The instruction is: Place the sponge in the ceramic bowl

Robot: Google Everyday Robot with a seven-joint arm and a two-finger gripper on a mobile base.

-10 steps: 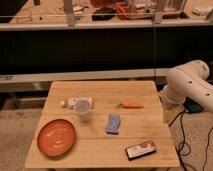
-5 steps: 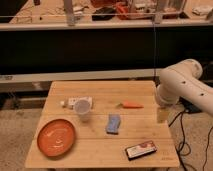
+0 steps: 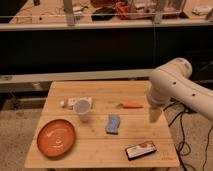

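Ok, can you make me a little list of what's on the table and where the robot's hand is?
sponge: light blue, lying mid-table, nothing touching it
ceramic bowl: orange-red, front left of the table, empty
cup: whitish, upright, behind and between bowl and sponge
carrot-like item: orange, behind the sponge to its right
flat box: black and red, front right
hand: hanging above the table's right edge, away from the sponge
job: sponge not yet in the bowl

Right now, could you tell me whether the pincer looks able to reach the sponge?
Probably yes: the pincer hangs over the table near its edge, and the sponge lies uncovered close by; the carrot-like item and the cup stand apart from it.
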